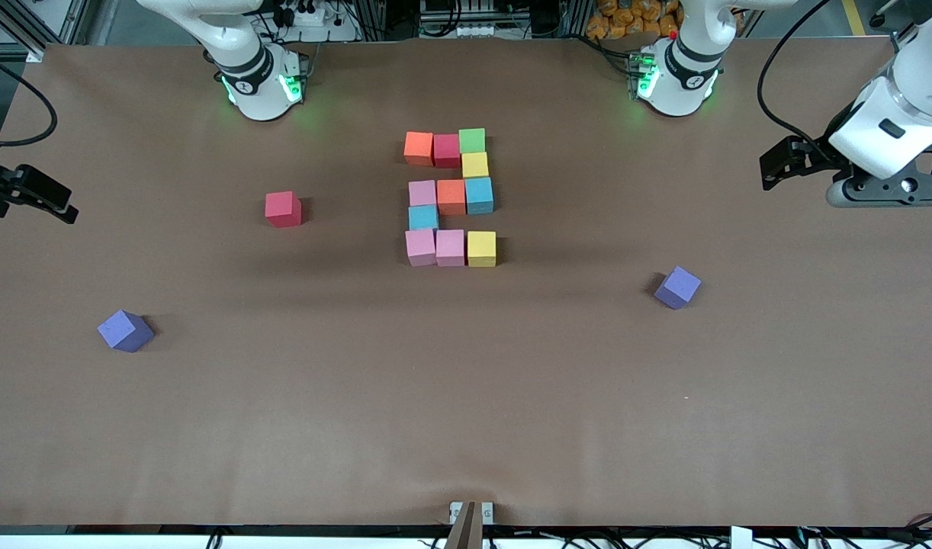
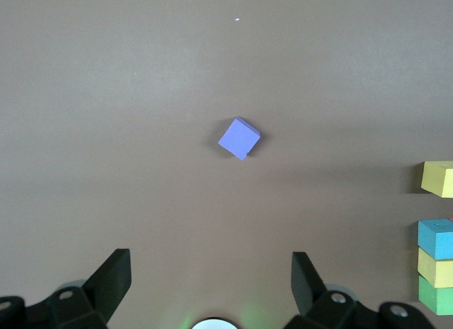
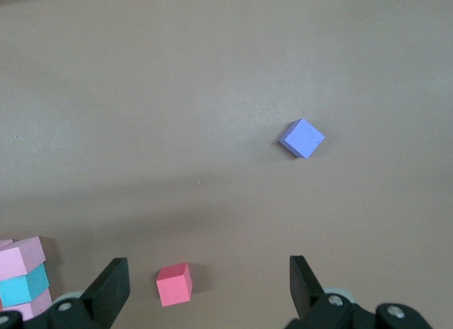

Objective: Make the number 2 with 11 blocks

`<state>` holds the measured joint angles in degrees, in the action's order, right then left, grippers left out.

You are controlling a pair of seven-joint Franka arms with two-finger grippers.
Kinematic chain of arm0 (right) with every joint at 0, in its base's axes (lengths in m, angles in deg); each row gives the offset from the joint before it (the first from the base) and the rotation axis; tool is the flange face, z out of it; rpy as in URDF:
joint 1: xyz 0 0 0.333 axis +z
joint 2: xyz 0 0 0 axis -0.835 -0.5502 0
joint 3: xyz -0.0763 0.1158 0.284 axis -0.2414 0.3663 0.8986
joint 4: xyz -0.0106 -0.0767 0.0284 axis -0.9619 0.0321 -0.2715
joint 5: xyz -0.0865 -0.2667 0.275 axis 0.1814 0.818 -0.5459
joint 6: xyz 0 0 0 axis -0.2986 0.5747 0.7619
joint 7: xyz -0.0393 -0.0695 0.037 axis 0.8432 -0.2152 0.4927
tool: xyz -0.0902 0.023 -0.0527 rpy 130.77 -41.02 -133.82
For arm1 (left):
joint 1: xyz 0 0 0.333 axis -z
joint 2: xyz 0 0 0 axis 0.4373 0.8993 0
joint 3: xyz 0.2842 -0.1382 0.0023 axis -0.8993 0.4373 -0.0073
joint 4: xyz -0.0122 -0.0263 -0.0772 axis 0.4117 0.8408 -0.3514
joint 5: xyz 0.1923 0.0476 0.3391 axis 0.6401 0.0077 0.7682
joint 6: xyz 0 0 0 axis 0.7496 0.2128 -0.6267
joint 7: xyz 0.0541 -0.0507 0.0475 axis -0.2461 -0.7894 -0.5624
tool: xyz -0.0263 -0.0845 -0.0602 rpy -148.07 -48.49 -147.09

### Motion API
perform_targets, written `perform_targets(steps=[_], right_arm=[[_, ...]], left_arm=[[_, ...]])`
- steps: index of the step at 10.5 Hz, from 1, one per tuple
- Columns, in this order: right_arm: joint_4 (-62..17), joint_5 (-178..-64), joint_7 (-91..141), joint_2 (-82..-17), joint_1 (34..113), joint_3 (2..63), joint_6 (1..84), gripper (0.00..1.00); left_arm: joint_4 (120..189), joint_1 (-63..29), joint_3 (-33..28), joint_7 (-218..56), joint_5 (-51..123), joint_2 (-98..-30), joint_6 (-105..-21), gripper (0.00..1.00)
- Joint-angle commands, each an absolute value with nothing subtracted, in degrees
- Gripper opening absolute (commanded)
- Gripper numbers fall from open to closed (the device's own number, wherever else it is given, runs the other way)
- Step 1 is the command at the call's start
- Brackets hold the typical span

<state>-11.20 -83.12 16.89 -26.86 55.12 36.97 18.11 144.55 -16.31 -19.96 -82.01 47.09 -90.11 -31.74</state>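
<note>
Both grippers hang empty with black fingers spread wide: the left gripper (image 2: 211,286) over bare table (image 1: 466,412) at its own end, the right gripper (image 3: 209,290) likewise. The number 2 (image 1: 451,198), eleven matte touching blocks, sits mid-table. A loose red cube (image 1: 283,209) and two purple cubes (image 1: 677,287) (image 1: 124,330) lie apart.

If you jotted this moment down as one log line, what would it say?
number 2: eleven cubes, touching | red cube: loose, toward right arm's end | left hand: open, empty, waiting at table's end | right hand: open, empty
</note>
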Motion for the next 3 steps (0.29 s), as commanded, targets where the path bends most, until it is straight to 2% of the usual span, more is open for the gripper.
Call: perform_targets(steps=[1, 3], right_arm=[[-10.8, -83.8, 16.0, -26.9, 55.2, 36.9, 17.6, 1.00], [-10.8, -83.8, 16.0, -27.0, 55.2, 36.9, 17.7, 1.00]], left_arm=[[143.4, -15.6, -20.6, -80.4, 46.7, -90.4, -30.1, 1.00], [143.4, -15.5, -20.7, -80.4, 46.5, -90.2, -30.0, 1.00]])
